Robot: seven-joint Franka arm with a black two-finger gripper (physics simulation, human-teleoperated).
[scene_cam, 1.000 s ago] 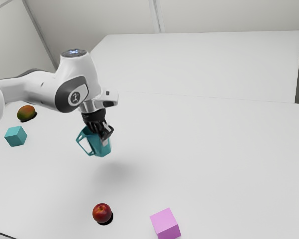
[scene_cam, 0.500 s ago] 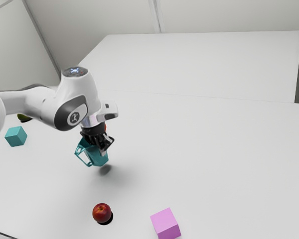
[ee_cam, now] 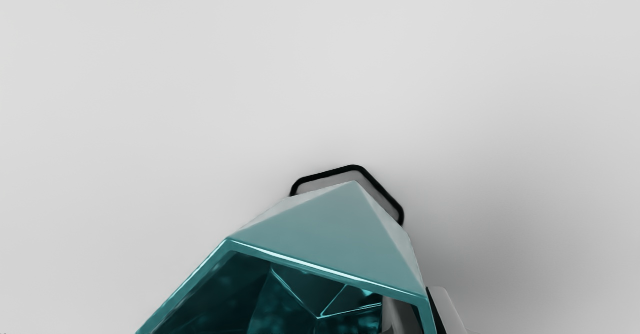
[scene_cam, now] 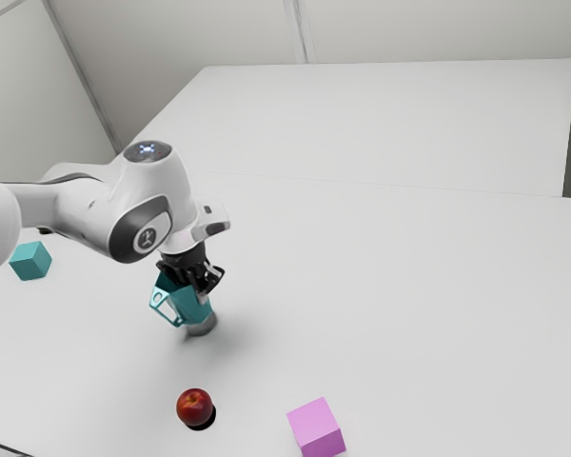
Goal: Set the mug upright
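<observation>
Pale tabletop (scene_cam: 409,314) is spreading below grey walls (scene_cam: 438,29). Teal cube (scene_cam: 30,261) is sitting at the exterior view's left. Rightward, mug (scene_cam: 187,307) is hanging tilted, mouth up, low over the tabletop; hand (scene_cam: 206,285) is clamping its wall, one finger inside, one outside. Apple (scene_cam: 195,407) is lying near; pink cube (scene_cam: 316,428) is resting farther right.

From beside the arm (scene_cam: 86,211), well back, the exterior view looks down across the table (scene_cam: 409,286) toward the far side; the wrist view faces down, close above the mug (ee_cam: 330,239). Both share the mug and nearby table.
</observation>
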